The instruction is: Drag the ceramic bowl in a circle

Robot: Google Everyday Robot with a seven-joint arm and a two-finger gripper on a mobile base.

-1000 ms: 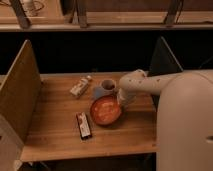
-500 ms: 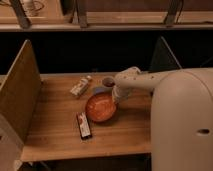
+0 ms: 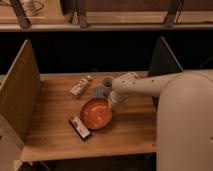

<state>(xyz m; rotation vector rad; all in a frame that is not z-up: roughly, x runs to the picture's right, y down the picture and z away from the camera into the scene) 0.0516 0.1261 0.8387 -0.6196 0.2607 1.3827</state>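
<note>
Now the ceramic bowl [image 3: 95, 114] has slid sideways, so the circle is going; the pincer [image 3: 114, 103] is at its rim, grip I cannot tell.

The light is dim and warm, and it turns everything yellow-brown. It comes from above and lands on the bench [image 3: 55, 130], so the wood is brighter than the space behind. The space behind the bench is almost black. The white arm [image 3: 145, 85] looks pale and glows a bit. The hand [image 3: 114, 102] is at the right rim of the bowl [image 3: 96, 114]. A soft dark shadow hugs the bowl's lower right edge.
</note>
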